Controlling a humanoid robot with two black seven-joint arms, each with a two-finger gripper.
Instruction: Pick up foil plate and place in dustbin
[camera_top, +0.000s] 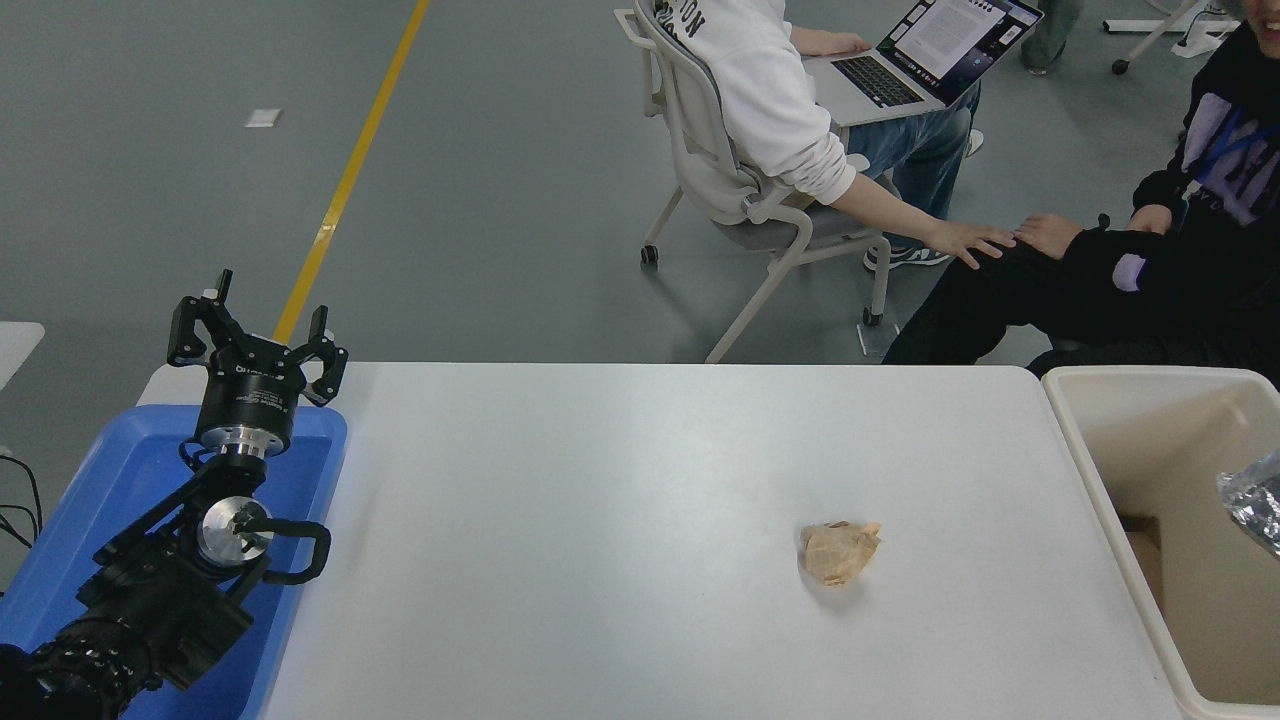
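Observation:
The foil plate shows only as a crinkled silver corner at the picture's right edge, inside the cream dustbin at the table's right end. Most of the plate is cut off by the edge, and I cannot tell whether it is held. My right arm and gripper are out of view. My left gripper is parked at the lower left above the blue tray, with its fingers spread open and empty.
A crumpled tan paper ball lies on the white table, right of centre. A blue shallow tray sits at the table's left under my left arm. Two people sit beyond the far edge, one with a laptop.

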